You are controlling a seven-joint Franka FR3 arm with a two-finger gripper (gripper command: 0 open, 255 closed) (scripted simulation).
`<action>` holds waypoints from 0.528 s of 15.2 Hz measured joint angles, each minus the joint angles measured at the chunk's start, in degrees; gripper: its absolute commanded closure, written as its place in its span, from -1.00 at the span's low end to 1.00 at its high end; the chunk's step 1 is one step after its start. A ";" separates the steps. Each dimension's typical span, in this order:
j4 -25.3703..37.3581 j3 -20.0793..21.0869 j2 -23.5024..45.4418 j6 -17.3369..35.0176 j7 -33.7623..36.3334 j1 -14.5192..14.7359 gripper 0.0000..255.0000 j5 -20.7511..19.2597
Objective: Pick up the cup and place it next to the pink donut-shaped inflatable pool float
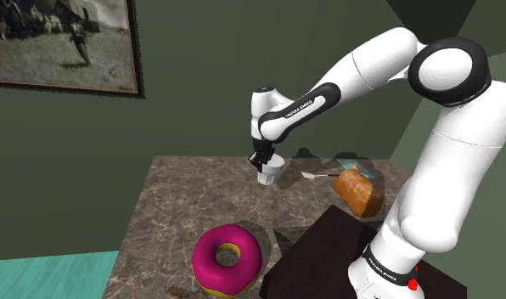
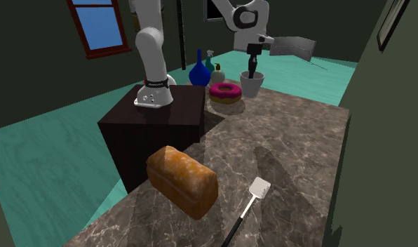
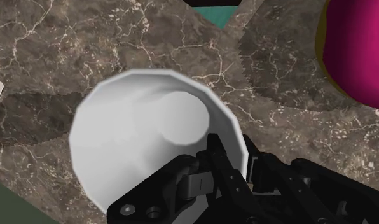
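1. Gripper: black and two-fingered, pointing down from the white arm. The fingers are clamped on the cup's wall, one inside the rim and one outside (clearest in the wrist view).
2. Cup: plain white, open mouth up, held by its rim directly under the gripper. Whether its base touches the table cannot be told.
3. Pool float: a pink ring with a yellowish inner edge, lying flat. It is near the gripper but apart from the cup, with bare table between them.
4. Table: a dark marbled top with pale veins, spreading below the gripper.
5. Bread loaf: brown, lying on the table well apart from the gripper, on the side away from the float.
6. Spatula: pale blade and dark handle, lying flat on the loaf's side of the gripper.
7. Stand: a dark box beside the table, carrying the arm's base.
8. Blue bottle: upright, beyond the stand.
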 measured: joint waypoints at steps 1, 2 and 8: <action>0.28 0.75 0.04 -0.50 1.51 0.89 1.00 0.11; 1.16 1.35 0.87 -0.72 2.74 1.59 1.00 0.19; 5.69 4.95 4.02 -3.37 10.22 6.15 1.00 0.74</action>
